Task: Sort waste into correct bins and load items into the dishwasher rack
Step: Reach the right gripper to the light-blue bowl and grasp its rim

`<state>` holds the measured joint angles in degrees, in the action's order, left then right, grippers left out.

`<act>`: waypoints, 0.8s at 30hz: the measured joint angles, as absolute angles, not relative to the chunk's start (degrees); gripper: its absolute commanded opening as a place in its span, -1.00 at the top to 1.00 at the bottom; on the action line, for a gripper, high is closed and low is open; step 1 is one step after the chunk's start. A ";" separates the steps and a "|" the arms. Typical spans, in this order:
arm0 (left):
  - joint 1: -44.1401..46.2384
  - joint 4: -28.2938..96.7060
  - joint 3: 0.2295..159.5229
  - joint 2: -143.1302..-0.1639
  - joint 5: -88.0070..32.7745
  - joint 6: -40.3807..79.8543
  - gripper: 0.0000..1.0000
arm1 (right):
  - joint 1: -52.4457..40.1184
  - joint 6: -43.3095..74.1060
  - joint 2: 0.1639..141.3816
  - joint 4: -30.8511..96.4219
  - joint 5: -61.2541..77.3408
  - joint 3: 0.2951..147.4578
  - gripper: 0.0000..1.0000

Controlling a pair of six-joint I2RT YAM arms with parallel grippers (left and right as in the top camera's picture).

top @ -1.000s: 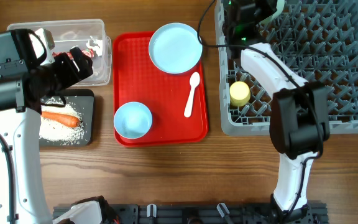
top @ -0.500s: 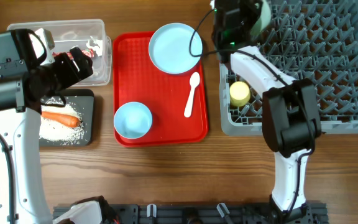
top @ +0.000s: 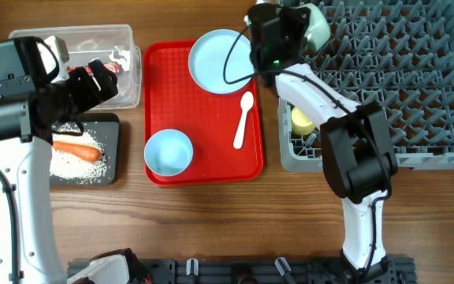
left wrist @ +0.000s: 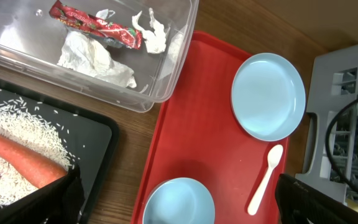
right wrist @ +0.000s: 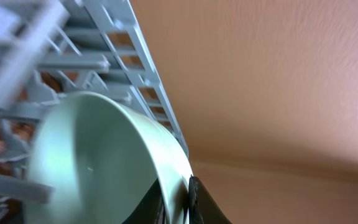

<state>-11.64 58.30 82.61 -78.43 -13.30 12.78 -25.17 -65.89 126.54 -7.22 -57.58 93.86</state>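
Right jaws: seen clenched on the rim of the green bowl [right wrist: 104,162], with a dark finger [right wrist: 199,202] against the rim's edge. The bowl is tilted on edge at the far left corner of the rack [top: 385,79], among the pegs. Whether it bears on the rack cannot be told. A rack bar is seen across the bowl's lower left in the right wrist view.

Left jaws: released, spread wide, nothing between them. They are held above the desk [top: 211,221] over the near edge of the tub [top: 124,39] and the far edge of the black tray [left wrist: 98,134].

Rack: the cup [top: 303,120] is noted in the left part near the front edge, partly hidden by the right arm.

Red tray [top: 172,95], between the bins and the rack:
- plate [top: 221,61] at the far right corner, lying flat
- spoon [top: 243,120] just in front of the plate, bowl end toward it, apart from it
- blue bowl [top: 168,151] at the near left, upright, well apart from the spoon

Tub: the wrapper [left wrist: 95,25] and the tissue [left wrist: 95,59] are seen inside, touching.

Black tray, just in front of the tub: the carrot [top: 76,148] is laid on the spread rice [left wrist: 23,121].
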 measured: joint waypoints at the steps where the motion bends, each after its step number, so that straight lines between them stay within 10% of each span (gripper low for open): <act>1: -11.64 58.28 82.61 -78.43 -13.30 12.78 -1.00 | -25.80 -66.13 126.54 -7.22 -57.36 93.84 -0.01; 2: -11.66 58.28 82.61 -78.43 -13.30 12.78 -1.00 | -26.68 -65.87 126.54 -7.22 -57.08 93.80 -1.00; 16: -11.64 58.30 82.61 -78.43 -13.30 12.78 -1.00 | -30.74 -52.01 126.30 -15.81 -54.00 93.47 -1.00; 24: -11.66 58.33 82.61 -78.43 -13.26 12.80 -1.00 | -31.33 -20.38 114.91 24.05 -19.38 93.54 -0.99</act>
<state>-11.66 58.33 82.61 -78.43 -13.26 12.80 -31.33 -20.38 114.91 24.05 -19.38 93.54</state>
